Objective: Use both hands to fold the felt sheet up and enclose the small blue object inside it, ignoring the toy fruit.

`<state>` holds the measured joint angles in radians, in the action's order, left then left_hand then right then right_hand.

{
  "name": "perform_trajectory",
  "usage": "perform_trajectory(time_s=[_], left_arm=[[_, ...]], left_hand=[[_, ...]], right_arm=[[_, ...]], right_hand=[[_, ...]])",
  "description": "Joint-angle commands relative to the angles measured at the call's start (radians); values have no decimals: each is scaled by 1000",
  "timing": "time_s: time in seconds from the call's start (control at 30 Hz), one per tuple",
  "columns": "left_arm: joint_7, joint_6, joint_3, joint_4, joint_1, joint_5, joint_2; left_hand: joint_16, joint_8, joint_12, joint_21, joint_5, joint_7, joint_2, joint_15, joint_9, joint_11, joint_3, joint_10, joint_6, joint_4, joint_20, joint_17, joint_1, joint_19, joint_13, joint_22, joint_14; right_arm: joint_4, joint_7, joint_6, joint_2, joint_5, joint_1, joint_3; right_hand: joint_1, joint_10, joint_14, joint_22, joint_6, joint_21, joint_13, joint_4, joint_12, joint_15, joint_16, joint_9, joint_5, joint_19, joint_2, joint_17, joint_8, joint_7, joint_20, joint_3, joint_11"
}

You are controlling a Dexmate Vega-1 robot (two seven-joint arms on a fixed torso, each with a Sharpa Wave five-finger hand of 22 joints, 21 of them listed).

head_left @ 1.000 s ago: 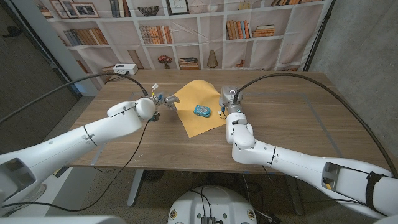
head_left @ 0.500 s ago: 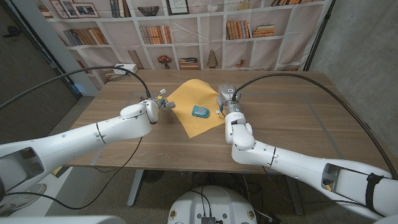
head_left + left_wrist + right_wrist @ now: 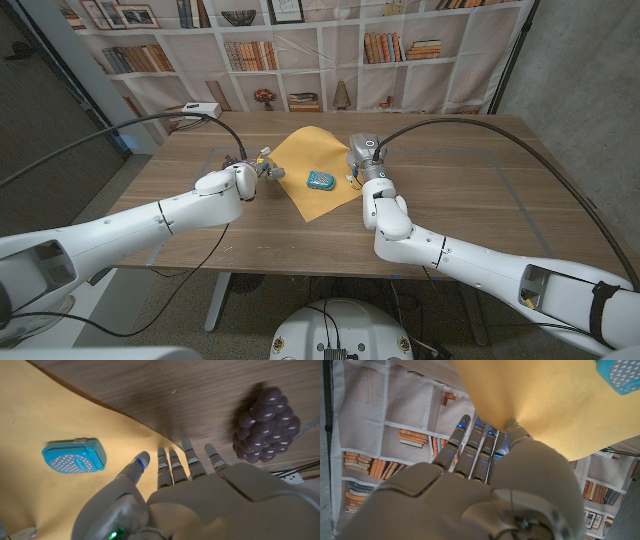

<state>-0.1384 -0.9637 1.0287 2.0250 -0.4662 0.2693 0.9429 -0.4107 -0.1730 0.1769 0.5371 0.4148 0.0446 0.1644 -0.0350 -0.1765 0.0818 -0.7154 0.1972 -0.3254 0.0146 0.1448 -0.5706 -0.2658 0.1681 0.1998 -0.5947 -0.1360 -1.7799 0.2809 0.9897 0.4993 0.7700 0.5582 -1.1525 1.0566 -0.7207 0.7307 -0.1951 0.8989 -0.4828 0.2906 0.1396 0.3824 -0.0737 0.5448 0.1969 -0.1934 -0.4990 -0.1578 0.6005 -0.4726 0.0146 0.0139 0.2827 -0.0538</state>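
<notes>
From the head view we see a yellow felt sheet (image 3: 315, 168) lying on the wooden tabletop (image 3: 470, 200), with the small blue object (image 3: 321, 181) resting near the sheet's middle. The left robot hand (image 3: 262, 167) sits at the sheet's left edge, and the right robot hand (image 3: 360, 160) at its right edge; from here we cannot tell how their fingers stand.

From the left wrist view we see the left robot hand (image 3: 175, 475) with fingers stretched out, slightly apart, holding nothing, their tips at the sheet's (image 3: 45, 415) edge. The blue object (image 3: 73, 457) lies on the sheet, and a bunch of toy grapes (image 3: 265, 425) sits on bare wood beside the sheet.

From the right wrist view we see the right robot hand (image 3: 485, 455) pinching the sheet's (image 3: 560, 405) edge, which is lifted.
</notes>
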Motion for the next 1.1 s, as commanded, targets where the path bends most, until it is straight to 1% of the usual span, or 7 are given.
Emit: perform_trajectory(time_s=[0.03, 0.17, 0.4, 0.5, 0.7, 0.97, 1.1], left_arm=[[-83, 61, 24, -127, 29, 53, -81], [-110, 57, 27, -138, 37, 69, -91], [-128, 62, 16, -138, 34, 81, -98], [-133, 56, 14, -138, 33, 88, -100], [-145, 47, 14, -140, 35, 101, -105], [-154, 51, 14, -146, 37, 110, -115], [-157, 50, 15, -147, 38, 115, -117]], left_hand=[[-14, 3, -2, 12, 10, -3, 41, -2, -2, 2, -4, -25, 23, 13, 6, -23, -15, 88, 2, -13, 26], [-24, -1, 3, 19, 14, -10, 39, -3, -1, -5, -3, -28, 23, 27, 4, -37, -15, 93, 2, -20, 38], [-35, -2, 3, 24, 18, -11, 35, -3, -1, -3, 1, -40, 31, 42, 1, -51, -11, 100, 2, -27, 45], [-36, -1, 4, 26, 20, -12, 31, -1, -1, -3, 1, -41, 35, 46, 1, -52, -9, 101, 1, -29, 46], [-39, 0, 5, 30, 25, -13, 29, -3, 0, -1, -2, -46, 43, 48, 1, -55, -10, 105, 1, -34, 49], [-44, -1, 6, 35, 33, -13, 26, -6, 0, -2, -4, -55, 51, 53, 3, -62, -9, 113, 1, -41, 54], [-45, -1, 6, 38, 36, -12, 25, -7, 0, -1, -5, -59, 56, 54, 3, -64, -10, 116, 1, -44, 60]], right_arm=[[-46, -68, -116, 38, 22, 10, 11], [-71, -141, -170, 73, 32, 1, 3], [-91, -325, -332, 118, -33, -29, 23], [-87, -354, -390, 121, -69, -23, 48], [-60, -442, -537, 125, -237, -18, 128], [-21, -508, -603, 95, -428, 8, 210], [-1, -531, -610, 85, -481, 6, 217]], right_hand=[[13, -24, 18, -2, 93, -11, 8, 3, 9, -131, 27, 5, -1, -6, -1, 26, -31, -13, -9, 5, -9], [20, -80, 60, -5, 104, -21, 17, 9, 31, -139, 76, 3, -1, -13, 5, 70, -33, -20, -9, 3, -15], [31, -103, 128, -11, 123, -58, 31, 13, 39, -143, 156, 2, -1, -72, 9, 139, -31, -22, -10, -1, -11], [33, -109, 136, -12, 127, -66, 34, 13, 41, -145, 167, 1, -2, -84, 9, 151, -30, -20, -9, 0, -5], [47, -113, 157, -15, 132, -82, 39, 19, 41, -147, 190, 1, -4, -105, 8, 174, -29, -9, -11, 5, 10], [64, -125, 209, -20, 136, -115, 44, 21, 40, -145, 229, 2, -5, -149, 5, 209, -23, 5, 4, 15, 36], [72, -131, 258, -24, 122, -143, 37, 18, 30, -145, 238, 2, -4, -187, -1, 202, -13, 17, -1, 24, 49]])
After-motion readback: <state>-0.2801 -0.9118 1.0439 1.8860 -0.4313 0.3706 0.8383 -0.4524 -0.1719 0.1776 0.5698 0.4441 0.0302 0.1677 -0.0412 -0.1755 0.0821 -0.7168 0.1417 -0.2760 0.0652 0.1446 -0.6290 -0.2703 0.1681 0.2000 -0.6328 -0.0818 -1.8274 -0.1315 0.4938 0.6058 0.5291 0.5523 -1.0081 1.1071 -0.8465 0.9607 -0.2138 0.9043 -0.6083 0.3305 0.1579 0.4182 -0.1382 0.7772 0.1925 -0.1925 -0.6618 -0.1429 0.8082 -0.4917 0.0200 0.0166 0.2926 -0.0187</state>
